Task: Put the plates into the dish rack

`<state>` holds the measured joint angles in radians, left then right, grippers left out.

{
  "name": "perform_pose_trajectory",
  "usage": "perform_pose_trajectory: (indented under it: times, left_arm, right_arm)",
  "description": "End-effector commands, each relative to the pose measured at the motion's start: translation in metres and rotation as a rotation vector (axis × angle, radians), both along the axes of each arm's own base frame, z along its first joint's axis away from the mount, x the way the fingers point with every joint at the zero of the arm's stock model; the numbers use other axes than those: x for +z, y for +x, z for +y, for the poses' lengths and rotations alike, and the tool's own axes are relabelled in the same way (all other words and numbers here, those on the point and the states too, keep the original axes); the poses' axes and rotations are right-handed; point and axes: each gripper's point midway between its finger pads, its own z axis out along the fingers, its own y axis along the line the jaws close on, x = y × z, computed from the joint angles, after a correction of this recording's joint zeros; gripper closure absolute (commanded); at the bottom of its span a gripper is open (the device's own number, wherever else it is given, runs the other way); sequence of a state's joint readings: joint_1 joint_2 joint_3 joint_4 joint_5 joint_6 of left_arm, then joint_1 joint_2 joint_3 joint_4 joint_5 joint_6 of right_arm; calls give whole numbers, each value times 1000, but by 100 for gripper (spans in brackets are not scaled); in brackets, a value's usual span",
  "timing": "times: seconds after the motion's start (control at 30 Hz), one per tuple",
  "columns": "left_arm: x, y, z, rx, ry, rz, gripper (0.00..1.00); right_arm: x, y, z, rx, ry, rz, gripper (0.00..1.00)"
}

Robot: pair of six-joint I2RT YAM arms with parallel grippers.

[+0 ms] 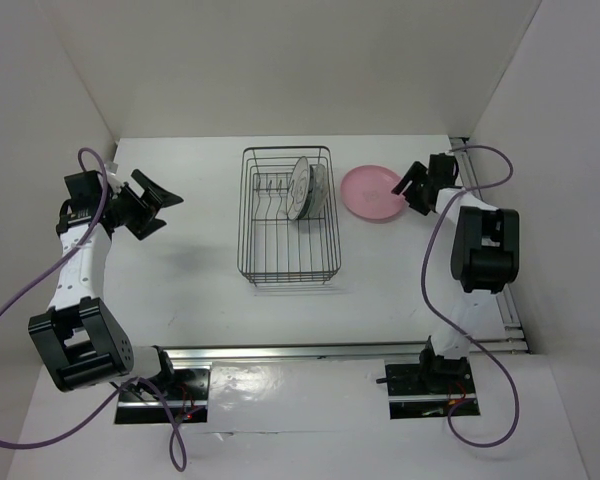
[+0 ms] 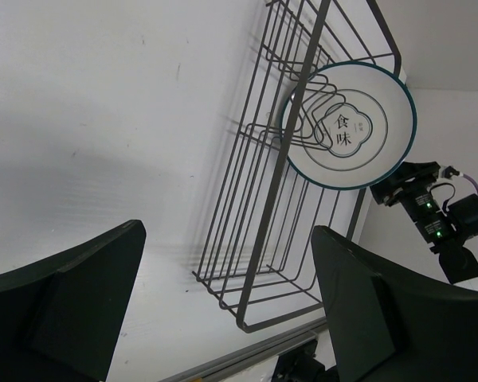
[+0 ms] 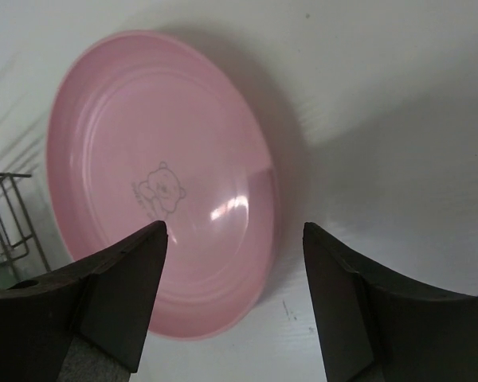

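The dish rack (image 1: 288,215) runs near-to-far on the surface (image 1: 180,290), with plates (image 1: 305,188) on edge at its far end facing left, while the pink plate (image 1: 372,192) lies flat just right of it, the right gripper (image 1: 412,188) parted at its right rim and the left gripper (image 1: 155,205) spread wide well to the left.

In the dish rack (image 1: 287,149), plates (image 1: 317,186) behind the white plate (image 1: 298,188) overlap, too small to tell apart.

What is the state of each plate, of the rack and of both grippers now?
Dish rack: standing on the table, partly loaded.
White ringed plate: upright inside the dish rack.
Pink plate: flat on the table, outside the dish rack, not gripped.
Left gripper: jaws open, empty.
Right gripper: jaws open at the pink plate's edge.
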<state>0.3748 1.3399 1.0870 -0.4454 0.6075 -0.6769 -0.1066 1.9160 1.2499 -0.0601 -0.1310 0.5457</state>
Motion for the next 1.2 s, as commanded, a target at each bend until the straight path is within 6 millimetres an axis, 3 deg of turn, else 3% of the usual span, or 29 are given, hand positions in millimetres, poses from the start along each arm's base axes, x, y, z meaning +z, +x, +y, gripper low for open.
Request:
perform_pose_trajectory:
  times: [0.0,0.13,0.33,0.4,0.43,0.6,0.97,1.1,1.17]
  left_arm:
    - [17,7,3,-20,21,-58,1]
    - [14,8,3,-20,18,-49,1]
    - [14,8,3,-20,18,-49,1]
    - [14,8,3,-20,18,-49,1]
    - [14,8,6,-11,18,-49,1]
    - [9,9,8,-15,-1,-37,1]
    - [10,10,8,-15,3,-46,1]
    - [10,10,8,-15,3,-46,1]
    - [10,10,8,-15,3,-46,1]
  right_arm:
    - [2,16,-6,-16,-1,-33,26]
    - [-9,15,-12,-41,-20,2,28]
    - [-22,14,-15,-49,-36,43,45]
    - [-26,13,-15,-49,-35,53,55]
    - [-28,11,-19,-67,-51,65,67]
    - [-37,7,-27,-90,-84,113,92]
    - [-33,4,-30,-103,-97,127,100]
    - [-13,9,-37,-133,-126,87,100]
    - [12,7,-36,-158,-170,45,100]
